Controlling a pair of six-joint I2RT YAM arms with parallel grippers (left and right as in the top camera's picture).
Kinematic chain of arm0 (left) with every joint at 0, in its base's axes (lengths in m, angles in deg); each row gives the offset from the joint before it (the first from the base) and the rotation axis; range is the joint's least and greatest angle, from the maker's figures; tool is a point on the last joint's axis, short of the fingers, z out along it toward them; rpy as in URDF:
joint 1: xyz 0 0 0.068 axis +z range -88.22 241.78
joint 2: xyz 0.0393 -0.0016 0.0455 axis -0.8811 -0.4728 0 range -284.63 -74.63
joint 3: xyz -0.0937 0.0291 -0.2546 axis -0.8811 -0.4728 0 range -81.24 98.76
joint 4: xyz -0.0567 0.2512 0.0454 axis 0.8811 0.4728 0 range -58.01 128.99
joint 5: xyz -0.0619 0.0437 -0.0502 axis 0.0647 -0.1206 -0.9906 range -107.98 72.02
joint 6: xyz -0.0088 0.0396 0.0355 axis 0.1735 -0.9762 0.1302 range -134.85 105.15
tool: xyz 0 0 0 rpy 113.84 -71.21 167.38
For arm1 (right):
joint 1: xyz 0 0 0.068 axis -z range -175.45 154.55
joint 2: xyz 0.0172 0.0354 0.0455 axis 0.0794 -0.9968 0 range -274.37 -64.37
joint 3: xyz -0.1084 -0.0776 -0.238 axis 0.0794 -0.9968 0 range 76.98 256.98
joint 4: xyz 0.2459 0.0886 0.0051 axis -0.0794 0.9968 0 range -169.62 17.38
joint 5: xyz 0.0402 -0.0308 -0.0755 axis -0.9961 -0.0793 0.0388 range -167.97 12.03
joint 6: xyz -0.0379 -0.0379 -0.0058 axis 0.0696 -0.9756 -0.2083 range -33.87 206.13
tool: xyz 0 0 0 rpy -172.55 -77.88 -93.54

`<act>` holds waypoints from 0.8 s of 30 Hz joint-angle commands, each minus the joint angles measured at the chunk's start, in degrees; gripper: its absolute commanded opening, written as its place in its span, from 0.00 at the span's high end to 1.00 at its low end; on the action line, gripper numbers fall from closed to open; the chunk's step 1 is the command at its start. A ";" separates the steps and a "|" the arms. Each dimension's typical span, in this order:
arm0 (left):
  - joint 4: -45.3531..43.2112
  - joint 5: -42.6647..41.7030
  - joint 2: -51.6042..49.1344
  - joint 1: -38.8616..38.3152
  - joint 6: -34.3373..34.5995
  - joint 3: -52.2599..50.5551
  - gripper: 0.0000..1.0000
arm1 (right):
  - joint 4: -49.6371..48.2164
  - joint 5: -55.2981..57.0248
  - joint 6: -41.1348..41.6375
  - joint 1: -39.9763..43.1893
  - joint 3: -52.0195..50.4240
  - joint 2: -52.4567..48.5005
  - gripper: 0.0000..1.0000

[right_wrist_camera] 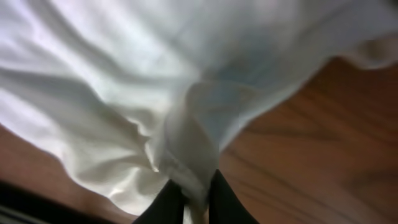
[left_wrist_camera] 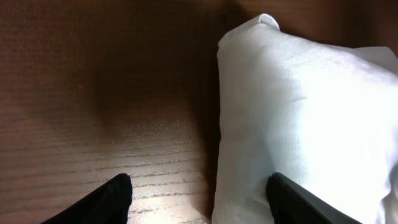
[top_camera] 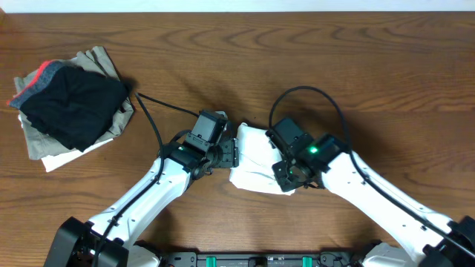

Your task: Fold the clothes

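A white cloth (top_camera: 254,158) lies bunched on the wooden table at the front centre. My left gripper (top_camera: 228,154) is open at its left edge; in the left wrist view the fingers (left_wrist_camera: 199,196) straddle the folded edge of the cloth (left_wrist_camera: 298,112), one finger over wood and one over fabric. My right gripper (top_camera: 288,178) is shut on a pinched fold of the white cloth (right_wrist_camera: 155,81) at its right front corner, with the fingers (right_wrist_camera: 194,202) closed around the fabric.
A pile of folded clothes (top_camera: 70,104), black on top with a red-edged grey piece and beige and white ones beneath, sits at the far left. A black cable (top_camera: 159,104) loops along the left arm to its gripper.
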 commanded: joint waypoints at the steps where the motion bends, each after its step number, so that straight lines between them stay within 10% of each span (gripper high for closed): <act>1: 0.04 -1.51 -0.24 0.28 -0.74 0.04 0.28 | 0.00 4.15 -0.04 0.96 0.52 -0.28 0.83; 19: -0.48 -6.97 12.83 0.28 -0.74 0.28 0.36 | -2.10 4.17 -0.07 0.98 -0.02 -6.27 0.80; 24: -0.98 -8.55 13.51 0.28 2.78 0.26 0.69 | -6.49 9.38 1.79 1.03 0.00 -6.25 0.85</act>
